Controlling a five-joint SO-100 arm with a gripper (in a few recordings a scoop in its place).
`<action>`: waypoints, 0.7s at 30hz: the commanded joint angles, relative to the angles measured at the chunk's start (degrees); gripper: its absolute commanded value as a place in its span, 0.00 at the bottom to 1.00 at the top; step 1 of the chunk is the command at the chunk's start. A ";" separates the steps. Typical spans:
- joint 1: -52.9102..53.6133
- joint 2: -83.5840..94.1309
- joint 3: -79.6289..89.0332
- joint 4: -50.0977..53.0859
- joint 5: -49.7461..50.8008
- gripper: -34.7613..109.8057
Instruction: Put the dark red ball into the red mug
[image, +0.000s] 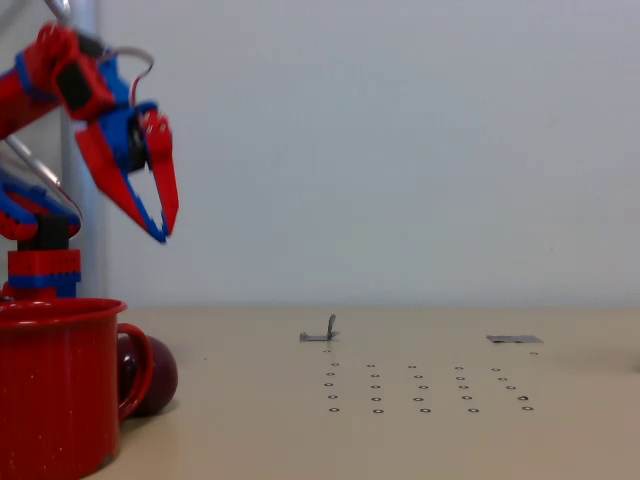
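The red mug stands at the lower left of the fixed view, its loop handle pointing right. The dark red ball rests on the table just behind that handle, partly hidden by it. My red-and-blue gripper hangs high above the mug and ball, fingers pointing down and to the right. The two fingers spread apart higher up and come close together at the tips. Nothing is held between them.
The beige table carries a grid of small holes right of centre. A small metal bracket and a flat grey plate lie farther back. A plain pale wall stands behind.
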 joint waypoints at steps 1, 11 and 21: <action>-3.60 11.25 7.12 -4.22 9.58 0.23; -8.88 37.09 30.76 -3.78 36.12 0.23; -9.67 41.04 46.85 -5.10 34.72 0.23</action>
